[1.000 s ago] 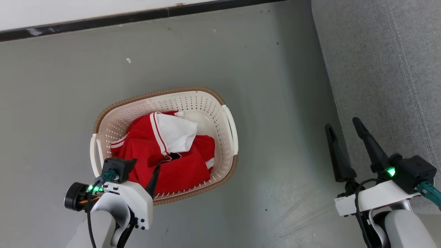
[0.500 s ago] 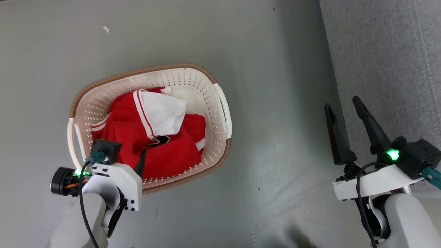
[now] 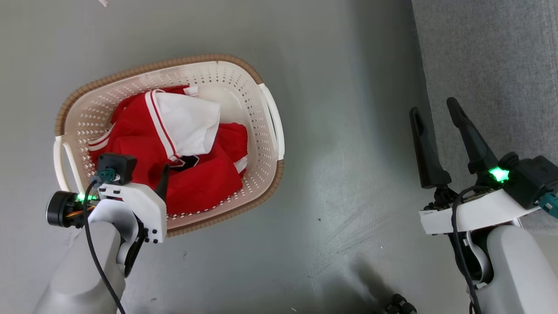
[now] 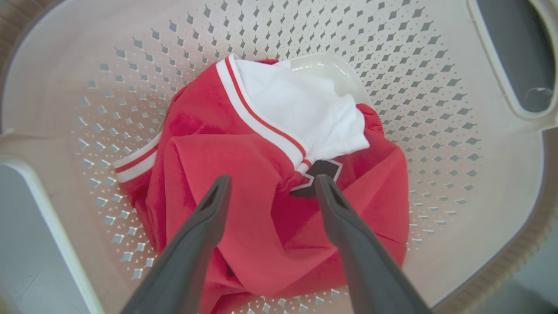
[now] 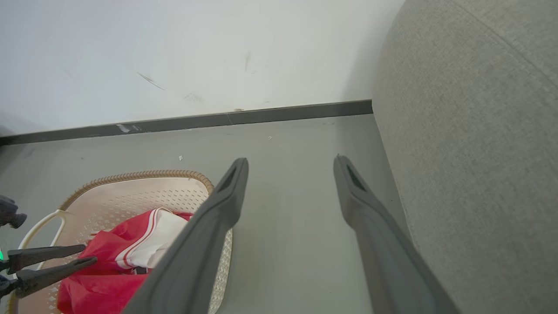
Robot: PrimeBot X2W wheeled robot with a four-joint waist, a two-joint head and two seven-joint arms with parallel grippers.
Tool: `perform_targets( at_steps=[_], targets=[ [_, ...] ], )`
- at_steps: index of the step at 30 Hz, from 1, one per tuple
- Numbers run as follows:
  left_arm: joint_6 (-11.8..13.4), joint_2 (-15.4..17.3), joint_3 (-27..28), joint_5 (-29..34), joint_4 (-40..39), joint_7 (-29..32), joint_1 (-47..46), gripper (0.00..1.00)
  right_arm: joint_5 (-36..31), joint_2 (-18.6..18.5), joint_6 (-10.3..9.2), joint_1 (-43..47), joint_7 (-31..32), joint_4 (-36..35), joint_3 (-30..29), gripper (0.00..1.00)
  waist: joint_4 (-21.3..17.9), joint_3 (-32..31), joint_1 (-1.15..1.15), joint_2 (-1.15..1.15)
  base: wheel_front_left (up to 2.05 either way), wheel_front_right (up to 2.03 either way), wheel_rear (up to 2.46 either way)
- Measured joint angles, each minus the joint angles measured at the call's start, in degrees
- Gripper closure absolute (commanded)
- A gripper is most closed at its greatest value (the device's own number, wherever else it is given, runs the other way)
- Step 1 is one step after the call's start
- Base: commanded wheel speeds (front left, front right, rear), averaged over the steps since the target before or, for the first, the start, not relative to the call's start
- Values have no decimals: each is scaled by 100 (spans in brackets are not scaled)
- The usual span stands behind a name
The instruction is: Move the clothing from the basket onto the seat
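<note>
I am looking down on a smooth grey-green floor (image 3: 340,131), faintly scuffed and catching pale glare. The cream perforated laundry basket (image 3: 209,72) is sitting on it, well out from the floor's far edge, where a dark baseboard (image 5: 283,112) is running under a marked white wall (image 5: 174,56). The grey fabric sofa (image 3: 488,65) is standing along the floor's right edge, apart from the basket, with a strip of bare floor between them. The red clothing (image 3: 205,192) is lying bunched in the basket's bottom, spreading from the left handle (image 3: 63,161) across the middle. It is leaving a patch of bare bottom toward the corner between the far rim and the right handle (image 3: 272,117). A white panel (image 3: 185,122) edged with red-and-white stripe trim is lying folded on top, and a dark emblem (image 4: 320,172) is peeking out just beneath it. My left gripper (image 4: 271,183) is reaching in over the basket's near rim, fingers spread wide apart and empty, pointing down at the red fabric on either side of the emblem. I cannot tell whether the tips are touching the cloth. My right gripper (image 3: 432,106) is hanging over the bare floor just beside the sofa's rounded edge, its fingers also standing apart and gripping nothing. A small white fleck (image 3: 103,2) is lying on the floor beyond the basket.
</note>
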Motion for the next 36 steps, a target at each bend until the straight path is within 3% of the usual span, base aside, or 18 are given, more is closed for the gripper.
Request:
perform_targets(
  at_steps=[17,18,20,29,36],
  targets=[
    [163,281,-8,234,459,-14,-417,2,243,-1,0,-261,0,-54,90,0,-202,517,0,0,0,0,0],
    [194,320,5,234,486,-36,-445,46,264,-2,0,-285,0,-58,89,0,-216,543,0,0,0,0,0],
    [196,356,18,237,516,-53,-480,100,277,-2,0,-287,0,-59,89,0,-230,570,0,0,0,0,0],
    [183,344,27,270,605,-250,-737,100,357,-1,1,-502,0,-55,10,0,-347,717,0,0,0,0,0],
    [35,181,31,196,664,-398,-772,100,375,-3,1,-662,0,-46,-7,0,-306,651,0,0,0,0,0]
  ],
)
